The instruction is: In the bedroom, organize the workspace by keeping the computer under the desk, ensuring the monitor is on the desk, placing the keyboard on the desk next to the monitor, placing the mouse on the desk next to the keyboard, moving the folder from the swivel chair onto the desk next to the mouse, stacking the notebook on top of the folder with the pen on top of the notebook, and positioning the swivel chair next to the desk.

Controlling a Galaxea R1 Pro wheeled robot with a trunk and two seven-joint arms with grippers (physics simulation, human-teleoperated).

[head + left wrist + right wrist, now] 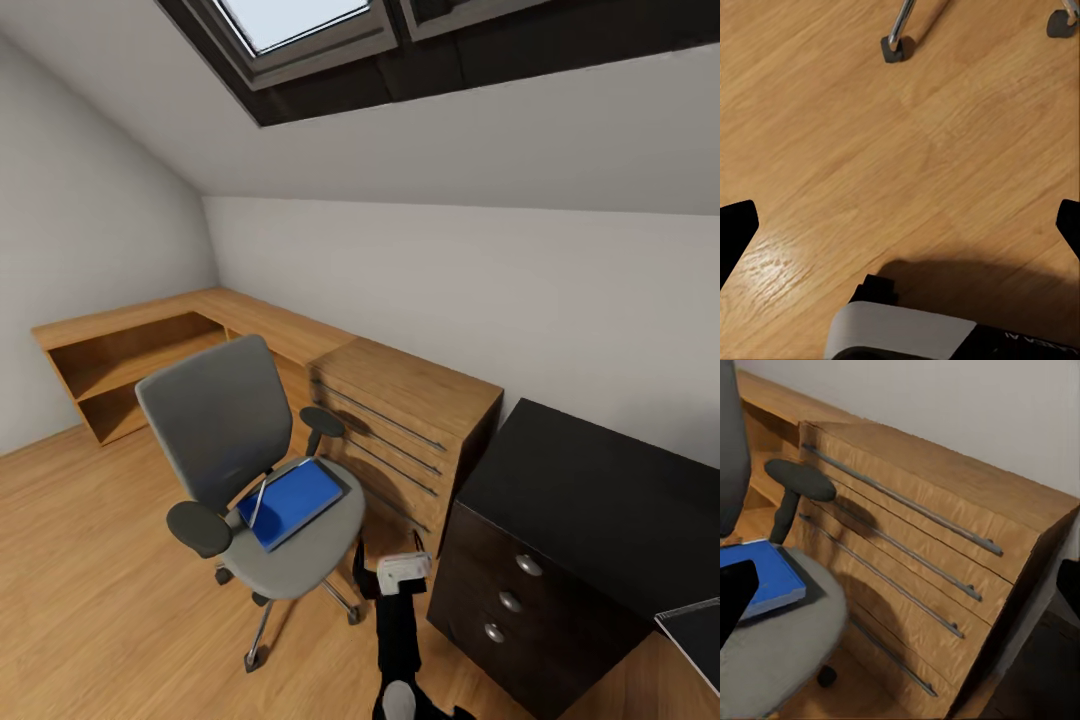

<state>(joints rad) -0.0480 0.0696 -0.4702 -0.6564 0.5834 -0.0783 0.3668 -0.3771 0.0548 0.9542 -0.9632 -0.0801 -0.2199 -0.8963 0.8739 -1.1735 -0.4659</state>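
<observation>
1. The swivel chair (240, 470) stands at centre-left of the head view, on the wood floor (90, 610).
2. The blue folder (292, 500) lies flat on its seat, with the thin pen (259, 500) across the folder's left part.
3. A wooden dresser (400, 430) stands just right of the chair; the black bench (590, 500) with its drawer unit fills the lower right.
4. The left hand (900, 225) hangs spread open above bare floor.
5. The right hand (900, 585) is open too, its fingers wide apart, facing the dresser and the chair seat.
</observation>
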